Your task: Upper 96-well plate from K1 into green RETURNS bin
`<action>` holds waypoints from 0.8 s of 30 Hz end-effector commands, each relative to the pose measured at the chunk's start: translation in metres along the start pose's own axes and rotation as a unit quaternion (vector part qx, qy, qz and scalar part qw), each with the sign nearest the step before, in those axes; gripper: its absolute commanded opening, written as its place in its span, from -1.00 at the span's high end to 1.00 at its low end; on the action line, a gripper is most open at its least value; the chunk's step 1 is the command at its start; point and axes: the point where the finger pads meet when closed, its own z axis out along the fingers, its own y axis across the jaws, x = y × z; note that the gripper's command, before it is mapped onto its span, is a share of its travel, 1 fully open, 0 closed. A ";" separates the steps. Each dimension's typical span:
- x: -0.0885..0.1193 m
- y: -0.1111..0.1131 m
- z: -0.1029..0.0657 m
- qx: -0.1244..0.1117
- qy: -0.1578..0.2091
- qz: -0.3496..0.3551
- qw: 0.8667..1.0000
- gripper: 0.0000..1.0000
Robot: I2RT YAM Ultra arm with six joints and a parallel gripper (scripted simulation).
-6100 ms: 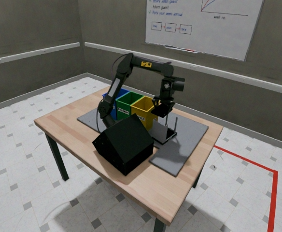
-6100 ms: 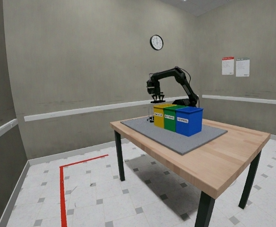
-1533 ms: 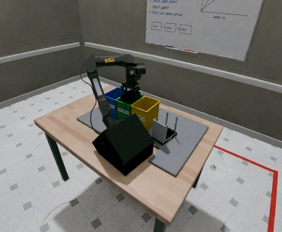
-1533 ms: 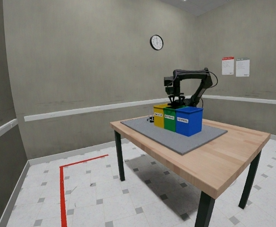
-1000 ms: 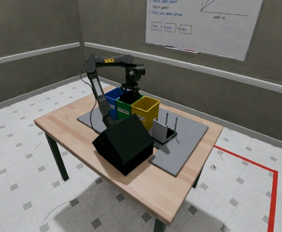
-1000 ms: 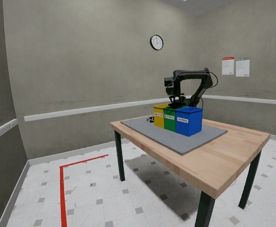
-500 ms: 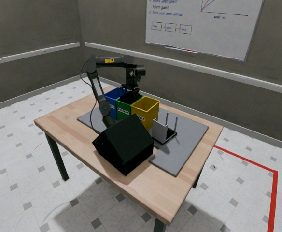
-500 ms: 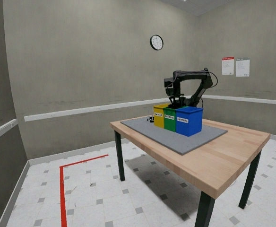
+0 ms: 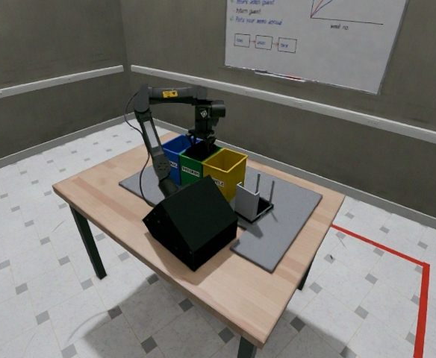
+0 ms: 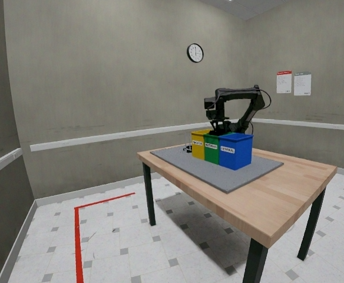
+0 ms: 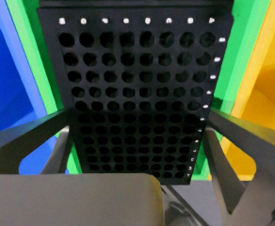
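Observation:
My gripper (image 9: 201,145) (image 11: 137,113) is shut on the black upper 96-well plate (image 11: 137,85) (image 9: 199,151) (image 10: 215,132), with one finger at each long side. The plate is at the mouth of the green RETURNS bin (image 9: 191,179) (image 10: 211,155) (image 11: 243,47). In the wrist view it lies between the bin's side walls, and its lower end overlaps the end rim. Its exact height against the rim is unclear. Rack K1 (image 9: 246,202) (image 10: 188,149) stands beyond the yellow bin; a low black shape in it looks like the lower plate, partly hidden by the rack wall.
The upright blue bin (image 9: 175,145) (image 10: 236,155) (image 11: 6,85) and upright yellow bin (image 9: 235,179) (image 10: 197,152) (image 11: 274,80) adjoin the green one on either side. K1 has thin upright posts. A large black slanted box (image 9: 198,215) stands near the arm's base, beside the grey mat (image 9: 291,208) (image 10: 227,184).

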 end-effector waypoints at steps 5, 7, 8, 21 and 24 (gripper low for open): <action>-0.013 -0.005 -0.012 0.006 -0.028 -0.003 1.000 1.00; -0.014 -0.004 -0.013 0.008 -0.030 -0.006 0.999 1.00; -0.013 -0.002 -0.014 0.009 -0.031 -0.008 0.999 1.00; -0.013 -0.003 -0.014 0.008 -0.030 -0.008 0.999 1.00; -0.013 -0.003 -0.014 0.008 -0.030 -0.008 0.999 1.00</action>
